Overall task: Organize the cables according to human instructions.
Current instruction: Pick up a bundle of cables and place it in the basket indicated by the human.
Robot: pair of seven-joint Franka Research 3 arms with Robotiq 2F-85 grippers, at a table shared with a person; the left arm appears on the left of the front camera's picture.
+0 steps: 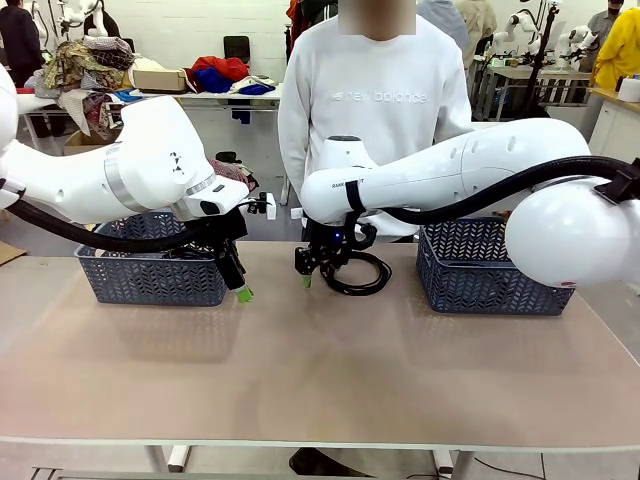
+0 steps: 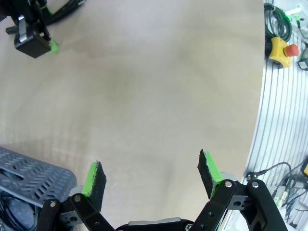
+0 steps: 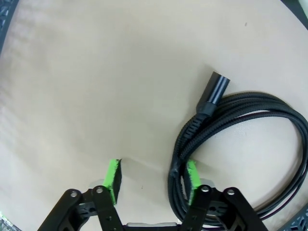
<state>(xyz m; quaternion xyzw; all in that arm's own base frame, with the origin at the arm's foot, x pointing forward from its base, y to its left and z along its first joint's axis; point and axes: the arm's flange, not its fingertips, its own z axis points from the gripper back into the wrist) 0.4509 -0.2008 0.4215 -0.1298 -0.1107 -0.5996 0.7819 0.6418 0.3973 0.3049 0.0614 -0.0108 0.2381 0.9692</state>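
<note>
1. Lower centre of the right wrist view: the right gripper (image 3: 151,178) stands part open just above the tabletop (image 3: 96,86), its jaws a moderate gap apart. One green pad is at the inner edge of the coil, with the cable's near side between the pads; the other pad has bare wood beside it. Nothing is clamped between them, so it has no hold.

2. Right half of that view: the cable lies as a coiled loop of several thin black strands, flat on the tabletop, with a short cylindrical plug (image 3: 215,89) pointing to the upper middle of the frame.

3. Centre of the front view: the same coil (image 1: 358,275) sits just beside the right gripper (image 1: 312,268), between two grey baskets (image 1: 150,265) at left and right.

4. Bottom of the left wrist view: the left gripper (image 2: 151,178) is spread wide and empty over bare tabletop, with a basket corner at lower left.

5. Handling, as a judgement: the coil looks light and limp, likely to sag and unwind if lifted by one strand. The braided jacket should give fair friction. Best hold is probably across the whole bundle, near the stiffer strain relief below the plug.
</note>
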